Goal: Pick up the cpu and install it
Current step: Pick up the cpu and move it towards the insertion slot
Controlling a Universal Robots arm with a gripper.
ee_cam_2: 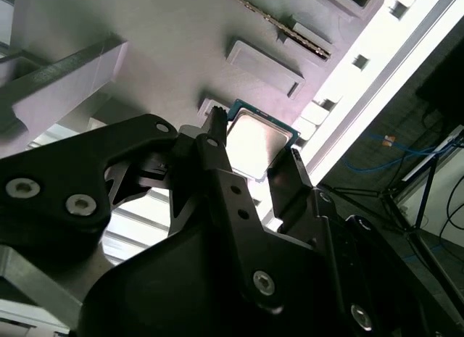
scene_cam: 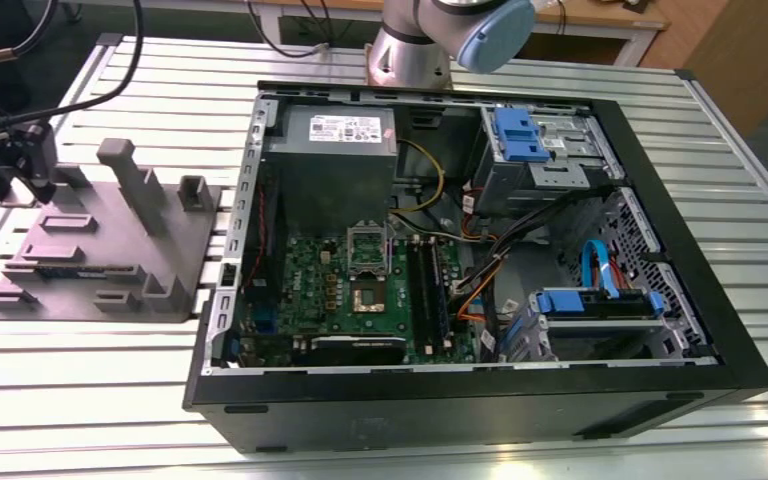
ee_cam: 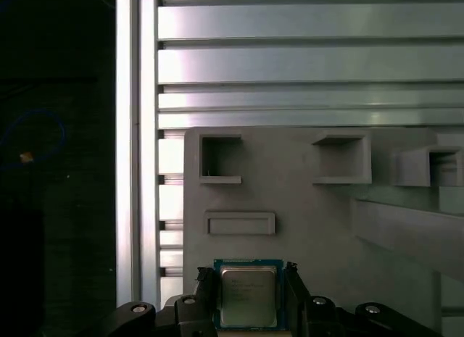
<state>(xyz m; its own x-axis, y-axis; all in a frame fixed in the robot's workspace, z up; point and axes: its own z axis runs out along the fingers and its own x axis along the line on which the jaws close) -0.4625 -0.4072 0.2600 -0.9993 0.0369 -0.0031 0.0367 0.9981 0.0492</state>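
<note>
Ribbed metal table [ee_cam: 304, 61]; tool [ee_cam: 249, 279] straddles flat silvery cpu [ee_cam: 248, 299].

Exterior view: even, diffuse light; the table [scene_cam: 104, 400] slats reflect mildly. Second wrist view: slats overexposed, cpu [ee_cam_2: 255, 132] lid glares, gripper [ee_cam_2: 254, 143] backlit, nearly black.

Exterior view: arm [scene_cam: 411, 60] was cut off by the top edge. Gripper [scene_cam: 27, 185] sat at the exterior view's left edge, partly out of frame, its grasp too small to read. Second wrist view: gripper hid part of the cpu [ee_cam_2: 257, 138]. First wrist view: cpu's near edge was just inside the frame.
</note>
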